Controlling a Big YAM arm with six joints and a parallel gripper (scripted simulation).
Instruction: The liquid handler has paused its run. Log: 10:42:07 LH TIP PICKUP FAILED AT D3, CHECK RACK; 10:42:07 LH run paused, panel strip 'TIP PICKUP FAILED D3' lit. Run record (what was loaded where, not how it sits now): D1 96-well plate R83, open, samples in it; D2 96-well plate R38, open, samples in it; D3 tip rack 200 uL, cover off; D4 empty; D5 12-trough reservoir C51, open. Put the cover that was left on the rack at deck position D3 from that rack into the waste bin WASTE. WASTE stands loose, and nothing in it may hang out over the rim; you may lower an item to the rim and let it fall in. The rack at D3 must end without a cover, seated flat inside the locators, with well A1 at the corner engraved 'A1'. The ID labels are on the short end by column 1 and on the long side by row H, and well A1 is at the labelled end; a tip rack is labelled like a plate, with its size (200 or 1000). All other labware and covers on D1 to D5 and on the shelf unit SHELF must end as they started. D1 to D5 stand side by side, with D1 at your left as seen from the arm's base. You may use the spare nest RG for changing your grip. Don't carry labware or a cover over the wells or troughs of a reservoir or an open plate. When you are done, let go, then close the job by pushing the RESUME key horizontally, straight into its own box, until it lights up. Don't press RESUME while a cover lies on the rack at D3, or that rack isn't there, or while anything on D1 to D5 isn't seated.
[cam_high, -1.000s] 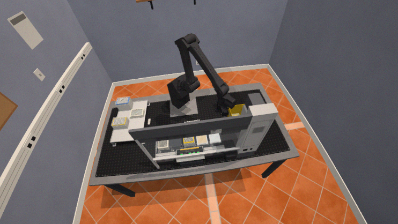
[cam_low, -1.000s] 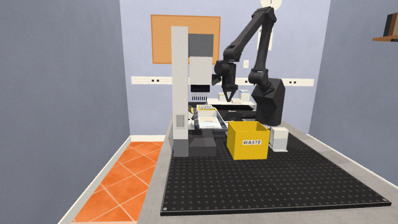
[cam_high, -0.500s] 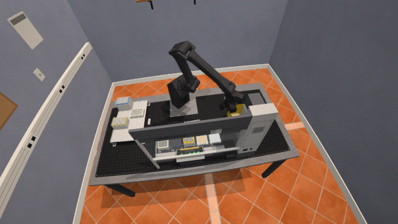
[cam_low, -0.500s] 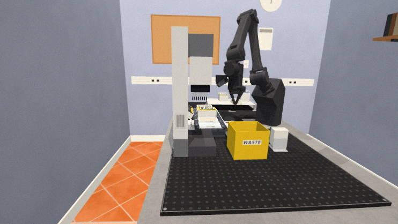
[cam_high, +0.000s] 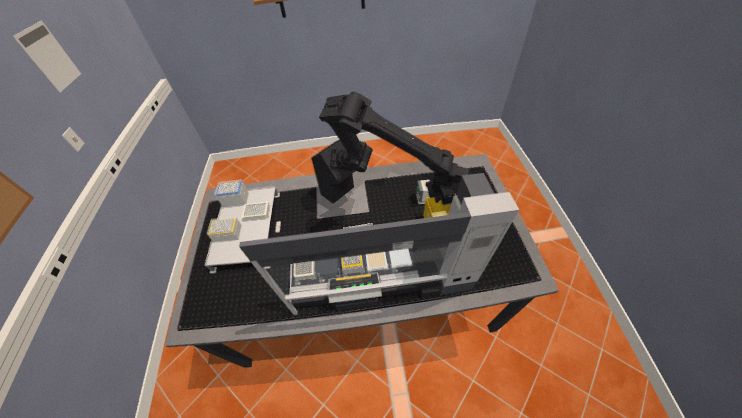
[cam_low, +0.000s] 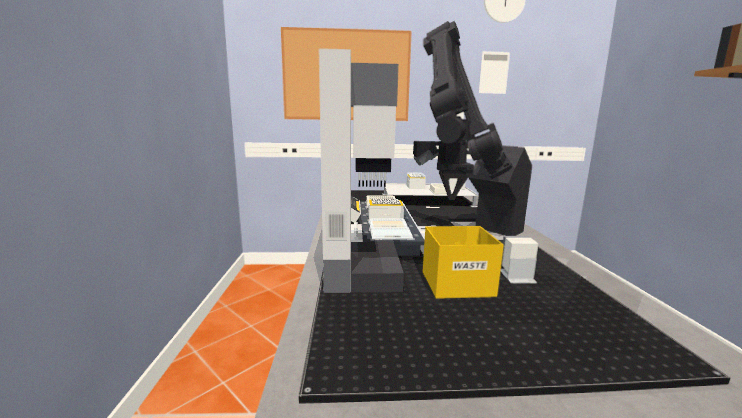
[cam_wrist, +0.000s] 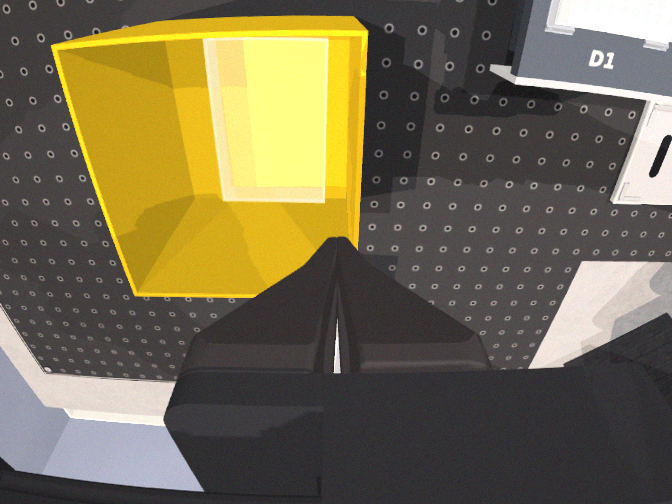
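The yellow WASTE bin (cam_wrist: 215, 157) stands on the black mat beside the liquid handler; it also shows in the exterior view (cam_low: 462, 259) and the top view (cam_high: 436, 208). A clear cover (cam_wrist: 268, 119) lies inside it, leaning against one wall, below the rim. My gripper (cam_wrist: 337, 252) is shut and empty, above the bin's near rim; it also shows in the exterior view (cam_low: 452, 196). The yellow tip rack at D3 (cam_low: 384, 205) sits on the deck with its tips showing and no cover on it; it also shows in the top view (cam_high: 352, 261).
The white RESUME box (cam_low: 520, 258) stands right beside the bin. Deck position D1 (cam_wrist: 599, 58) with a white plate and the RG nest (cam_wrist: 648, 157) lie to the right in the wrist view. The handler's tall column (cam_low: 334, 166) and the shelf unit (cam_high: 241, 218) stand further off.
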